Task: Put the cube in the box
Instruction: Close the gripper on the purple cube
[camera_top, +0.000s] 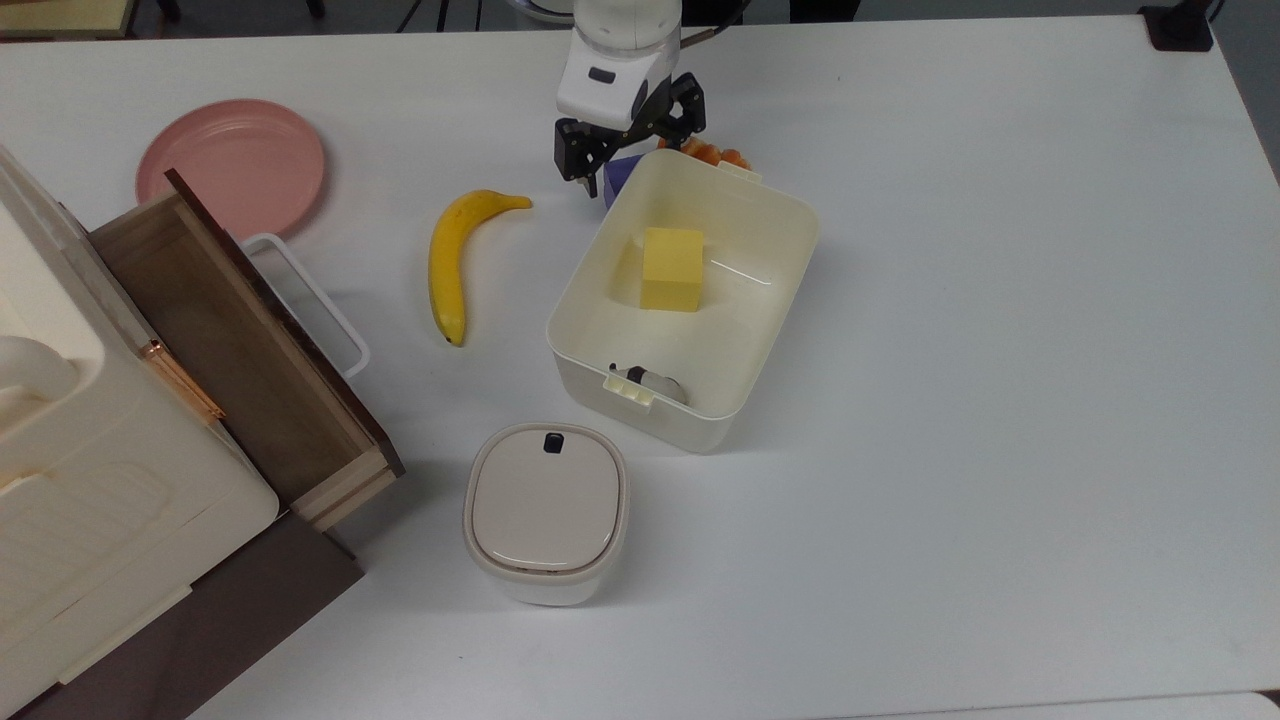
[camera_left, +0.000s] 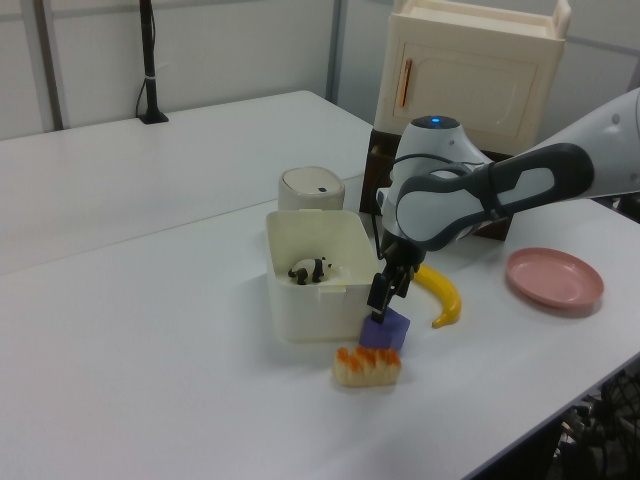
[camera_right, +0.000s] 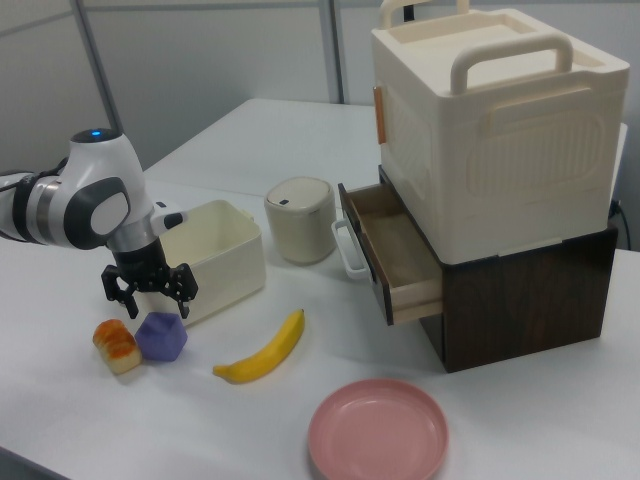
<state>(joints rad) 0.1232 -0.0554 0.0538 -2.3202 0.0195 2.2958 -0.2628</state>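
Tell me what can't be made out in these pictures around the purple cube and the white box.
- Cube in the top view: mostly hidden by the box wall and the end effector.
- Small black-and-white figure in the top view: tucked behind the box's near wall, too small to identify.
- Orange-topped item in the top view: largely hidden behind the box rim.
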